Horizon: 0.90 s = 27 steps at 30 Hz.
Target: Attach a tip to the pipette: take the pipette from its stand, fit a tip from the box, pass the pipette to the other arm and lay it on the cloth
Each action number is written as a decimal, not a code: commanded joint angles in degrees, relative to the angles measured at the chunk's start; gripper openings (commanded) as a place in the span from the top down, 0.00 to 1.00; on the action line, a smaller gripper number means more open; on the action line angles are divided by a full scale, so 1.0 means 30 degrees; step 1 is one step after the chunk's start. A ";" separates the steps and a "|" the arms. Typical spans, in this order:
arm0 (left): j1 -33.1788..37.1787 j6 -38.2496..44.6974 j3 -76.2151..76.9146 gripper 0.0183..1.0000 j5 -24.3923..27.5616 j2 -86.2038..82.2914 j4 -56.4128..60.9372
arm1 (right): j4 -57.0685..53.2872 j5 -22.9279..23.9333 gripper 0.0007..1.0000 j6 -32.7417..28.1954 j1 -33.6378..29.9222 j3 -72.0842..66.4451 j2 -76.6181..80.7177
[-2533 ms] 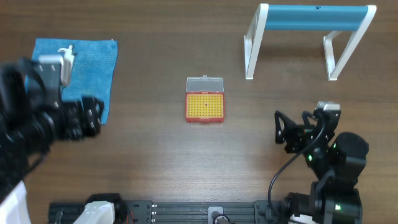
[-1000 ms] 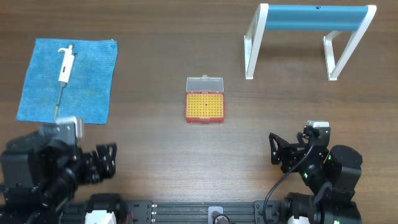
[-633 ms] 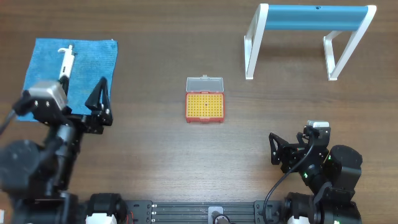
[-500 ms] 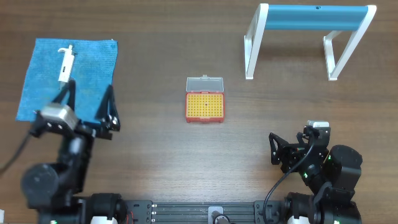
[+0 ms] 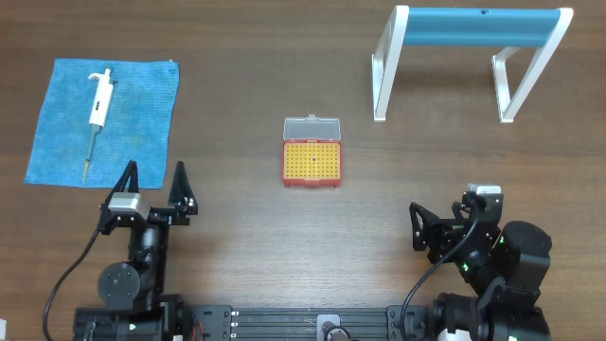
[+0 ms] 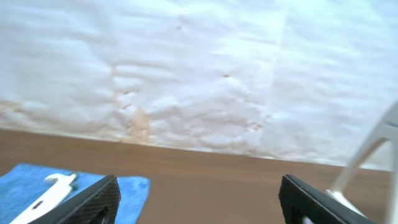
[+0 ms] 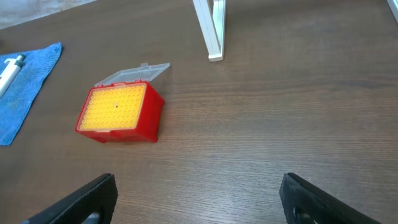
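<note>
Lengthwise on the cloth, pipette, tip toward the arms; left gripper and right gripper spread.

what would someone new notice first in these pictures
The red box of yellow tips, clear lid open, stands mid-table. A white pipette lies on the blue cloth at the far left; the blue-and-white stand sits far right.

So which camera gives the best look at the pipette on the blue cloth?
The top view: the whole pipette lies along the cloth, tip included. The left wrist view catches its white upper end, and the right wrist view a bit at the edge.
</note>
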 commanded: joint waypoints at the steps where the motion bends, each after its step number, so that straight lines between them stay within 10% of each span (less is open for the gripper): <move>1: 0.0087 0.0015 -0.0073 0.18 -0.1945 -0.0415 -0.1209 | 0.0073 0.0029 0.15 -0.0350 0.0109 0.0036 -0.0160; 27: 0.0044 0.0044 -0.0073 0.18 -0.1348 -0.0357 -0.5107 | 0.0073 0.0029 0.15 -0.0350 0.0109 0.0036 -0.0160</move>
